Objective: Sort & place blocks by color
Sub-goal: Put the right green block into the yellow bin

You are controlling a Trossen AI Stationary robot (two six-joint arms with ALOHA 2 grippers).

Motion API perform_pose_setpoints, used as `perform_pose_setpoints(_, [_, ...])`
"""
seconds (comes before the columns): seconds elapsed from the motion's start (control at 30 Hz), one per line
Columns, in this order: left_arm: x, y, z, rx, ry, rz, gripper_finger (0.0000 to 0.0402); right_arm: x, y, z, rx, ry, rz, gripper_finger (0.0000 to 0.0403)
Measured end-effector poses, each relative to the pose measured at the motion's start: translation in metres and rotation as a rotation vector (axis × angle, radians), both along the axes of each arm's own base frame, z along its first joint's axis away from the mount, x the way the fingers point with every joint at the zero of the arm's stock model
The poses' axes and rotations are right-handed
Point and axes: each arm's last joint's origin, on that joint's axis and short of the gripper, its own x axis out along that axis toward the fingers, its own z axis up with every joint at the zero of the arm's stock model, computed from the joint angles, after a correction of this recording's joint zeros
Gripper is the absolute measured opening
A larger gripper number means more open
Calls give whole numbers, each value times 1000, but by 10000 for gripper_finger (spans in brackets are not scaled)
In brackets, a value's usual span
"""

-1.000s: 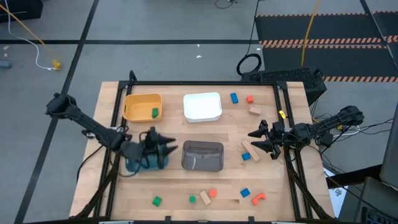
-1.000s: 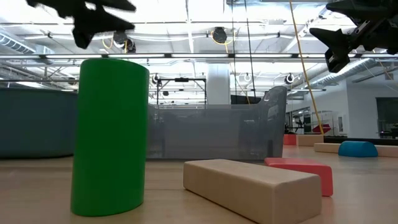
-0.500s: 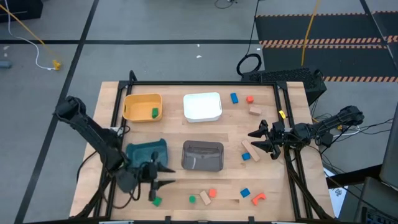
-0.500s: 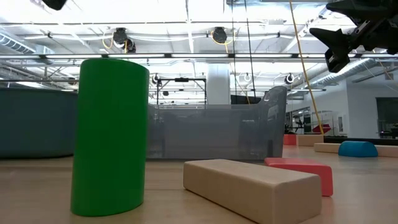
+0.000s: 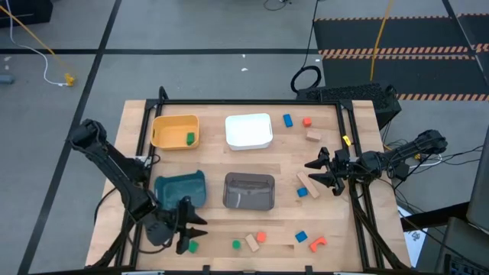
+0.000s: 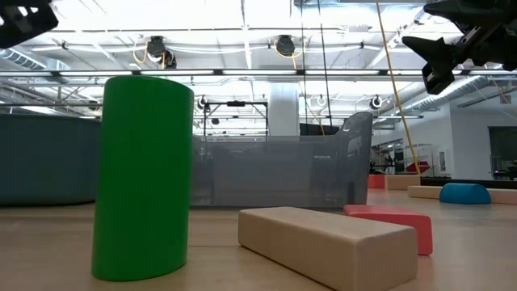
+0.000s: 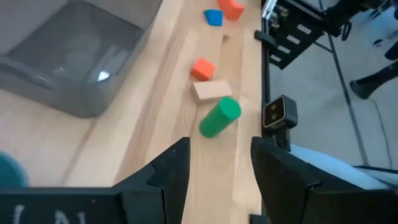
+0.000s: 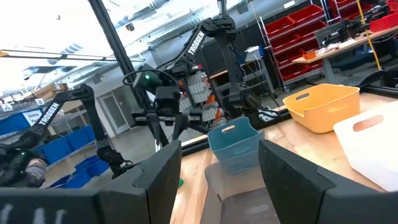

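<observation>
My left gripper is open over the table's near left part, just beyond a small green block, with only bare wood between its fingers. Ahead of it lie a green cylinder, a tan block and a red-orange block. Another green block lies in the yellow bin. More blue, red-orange and tan blocks lie at the far right and near right. My right gripper waits open above the table's right edge.
A white bin stands beside the yellow one at the back. A teal bin and a grey bin stand mid-table. A tan bar and a blue block lie under the right gripper. A black frame rims the table.
My left gripper has swung from above the teal bin toward the table's near edge, turning as it went, and is still moving beside the green block at the near left. Its fingers have kept the same gap. The blocks have not moved.
</observation>
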Motion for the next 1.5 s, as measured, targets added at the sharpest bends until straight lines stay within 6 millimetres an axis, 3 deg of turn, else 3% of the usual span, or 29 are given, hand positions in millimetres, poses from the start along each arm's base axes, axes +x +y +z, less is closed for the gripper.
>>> perform_pose_setpoints(0.33, [7,-22,-24,82,-26,-79,177,0,0,0,0,0,0,208])
perform_pose_setpoints(0.53, [11,-28,-19,77,-113,-108,233,0,0,0,0,0,0,208])
perform_pose_setpoints(0.73, [11,-30,-20,236,-159,-213,272,0,0,0,0,0,0,208])
perform_pose_setpoints(0.97, [16,-40,-44,516,-192,-353,261,0,0,0,0,0,0,208])
perform_pose_setpoints(1.5, [54,-49,-88,495,-317,-258,286,0,0,0,0,0,0,208])
